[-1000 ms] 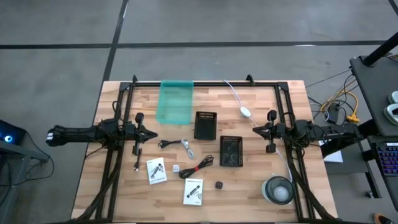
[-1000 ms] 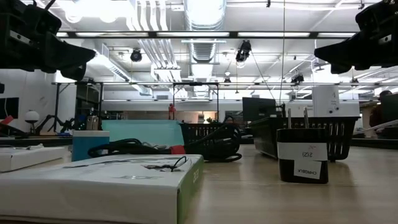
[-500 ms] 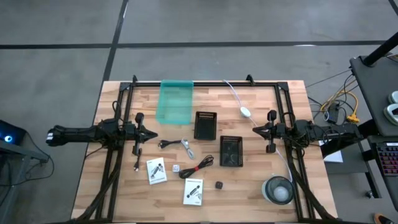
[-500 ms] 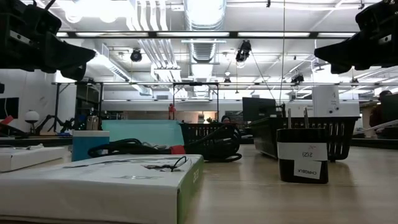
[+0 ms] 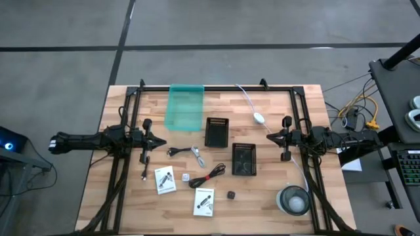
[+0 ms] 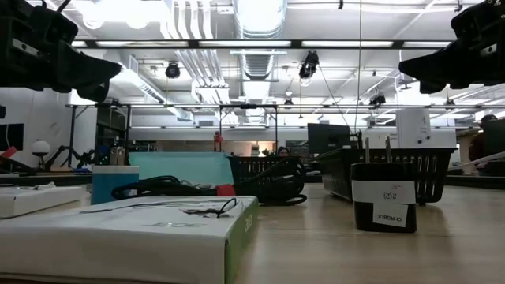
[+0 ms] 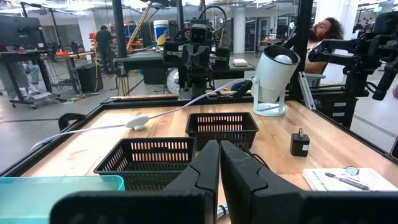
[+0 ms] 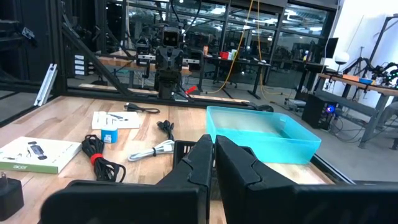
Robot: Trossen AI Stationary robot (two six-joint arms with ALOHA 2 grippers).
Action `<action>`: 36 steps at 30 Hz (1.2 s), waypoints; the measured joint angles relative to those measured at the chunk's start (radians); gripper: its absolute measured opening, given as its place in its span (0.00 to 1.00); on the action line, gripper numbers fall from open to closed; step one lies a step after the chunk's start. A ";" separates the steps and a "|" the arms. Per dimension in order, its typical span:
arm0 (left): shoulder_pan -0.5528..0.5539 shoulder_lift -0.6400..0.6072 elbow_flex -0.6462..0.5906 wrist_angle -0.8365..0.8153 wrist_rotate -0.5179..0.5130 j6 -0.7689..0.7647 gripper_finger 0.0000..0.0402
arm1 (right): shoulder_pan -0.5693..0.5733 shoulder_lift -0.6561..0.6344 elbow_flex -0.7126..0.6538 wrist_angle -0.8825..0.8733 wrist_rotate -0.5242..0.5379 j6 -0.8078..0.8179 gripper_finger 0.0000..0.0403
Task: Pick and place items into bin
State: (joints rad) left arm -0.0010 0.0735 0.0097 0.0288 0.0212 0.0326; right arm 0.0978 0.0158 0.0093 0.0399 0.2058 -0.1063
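Note:
My left gripper (image 5: 158, 140) is shut and empty, held above the table's left side; its shut fingers show in the left wrist view (image 7: 219, 158). My right gripper (image 5: 270, 137) is shut and empty above the right side, and shows in the right wrist view (image 8: 213, 152). Between them lie a black cable (image 5: 175, 152), a whitish cable (image 5: 197, 156), a red-black coiled cable (image 5: 210, 176), two white packets (image 5: 165, 179) (image 5: 205, 202), a white cube (image 5: 186, 177), a black cube (image 5: 231, 195) and a short black cable with a plug. All lie flat on the wood.
A teal bin (image 5: 186, 107) stands at the far middle-left. Two black mesh baskets (image 5: 217, 131) (image 5: 244, 159) stand at the centre. A white oval on a cord (image 5: 258, 118) and a white lamp are on the right. A black frame (image 5: 131, 98) rims the table.

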 joint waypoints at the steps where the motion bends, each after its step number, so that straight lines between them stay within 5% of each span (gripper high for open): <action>1: 0.000 0.000 0.000 0.000 0.000 0.000 0.00 | 0.000 0.000 0.000 0.000 0.000 0.000 0.02; 36: 0.000 0.003 0.000 0.020 0.000 0.001 0.00 | 0.000 0.000 0.000 0.002 0.000 0.033 0.02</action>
State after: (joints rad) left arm -0.0011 0.0765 0.0097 0.0484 0.0208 0.0338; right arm 0.0975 0.0158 0.0097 0.0422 0.2062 -0.0735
